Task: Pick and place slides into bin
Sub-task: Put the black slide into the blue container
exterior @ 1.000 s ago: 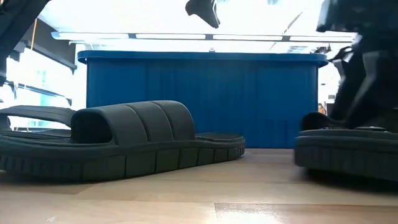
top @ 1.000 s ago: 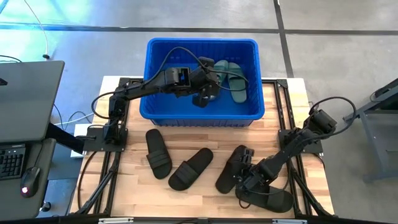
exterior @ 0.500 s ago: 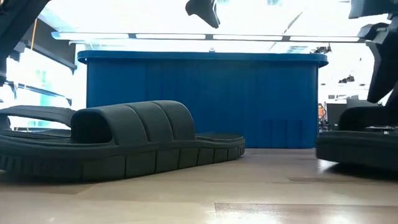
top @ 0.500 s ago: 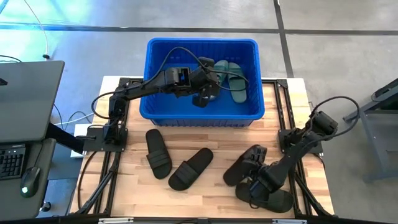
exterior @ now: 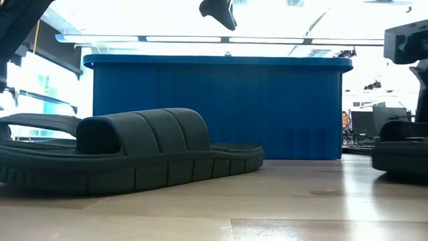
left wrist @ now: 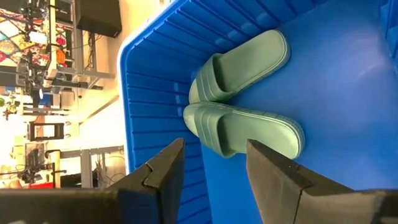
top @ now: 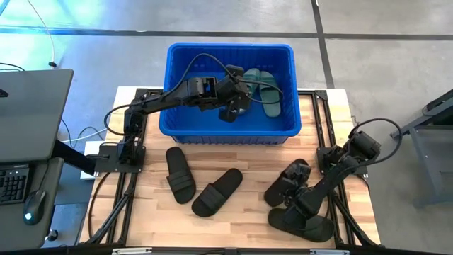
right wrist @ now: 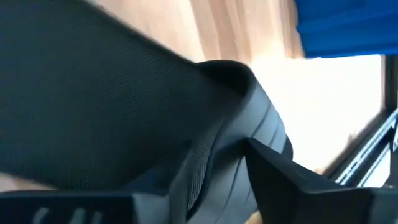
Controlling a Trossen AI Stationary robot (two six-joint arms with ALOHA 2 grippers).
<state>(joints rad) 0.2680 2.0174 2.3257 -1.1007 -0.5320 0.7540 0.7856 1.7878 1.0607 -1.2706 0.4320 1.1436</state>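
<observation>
The blue bin (top: 230, 127) stands at the table's far side, with two sage green slides (left wrist: 239, 106) lying flat on its floor. My left gripper (left wrist: 214, 155) hangs open and empty over the bin's inside (top: 232, 110). My right gripper (top: 297, 200) is at the near right, closing on a black slide (top: 287, 183). Another black slide (top: 301, 225) lies on the table just nearer. Two more black slides (top: 179, 173) (top: 217, 191) lie flat on their soles at the near middle. My right gripper has the black slide between its two fingers (right wrist: 292, 180), beside the ribbed strap (right wrist: 264, 124). The slide fills the wrist view, so the exact part is hidden. The arm comes slanting down from the table's right. The slide stays low; whether it is off the wood, I cannot tell.
The arms' black frames (top: 124, 177) run along the table's left and right sides. A desk with a keyboard (top: 14, 180) stands past the left edge. Bare wood (top: 233, 159) lies between the bin and the black slides.
My right gripper has moved toward the table's right edge and a little toward the far edge, taking the black slide along. The slide has turned somewhat and now lies farther from the two middle slides.
</observation>
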